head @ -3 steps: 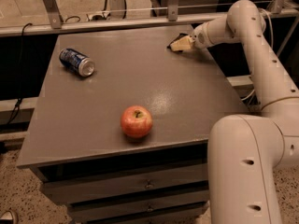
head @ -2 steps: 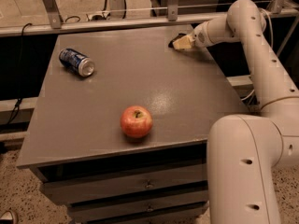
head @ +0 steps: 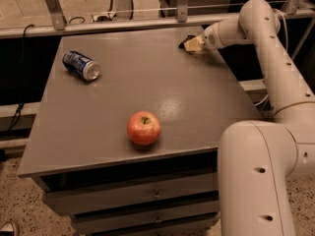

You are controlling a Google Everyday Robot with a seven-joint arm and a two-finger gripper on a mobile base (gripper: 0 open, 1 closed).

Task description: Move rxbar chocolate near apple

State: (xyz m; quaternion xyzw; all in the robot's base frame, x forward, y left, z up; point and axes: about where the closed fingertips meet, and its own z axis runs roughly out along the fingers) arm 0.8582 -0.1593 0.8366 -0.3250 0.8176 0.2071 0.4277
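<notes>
The red-orange apple (head: 143, 128) stands near the front middle of the grey table (head: 197, 102). The rxbar chocolate (head: 185, 42) shows only as a small dark shape at the table's far right, mostly hidden by the gripper's tip. My gripper (head: 193, 44) reaches in from the right on the white arm and sits right at the bar, low over the table top. The bar and gripper are far behind and to the right of the apple.
A blue soda can (head: 80, 65) lies on its side at the table's back left. A metal rail (head: 123, 24) runs behind the table. The robot's white body (head: 256, 176) stands at the table's front right corner. Drawers (head: 147, 195) sit below the top.
The gripper has shifted very slightly at the bar. The apple and the can have not moved.
</notes>
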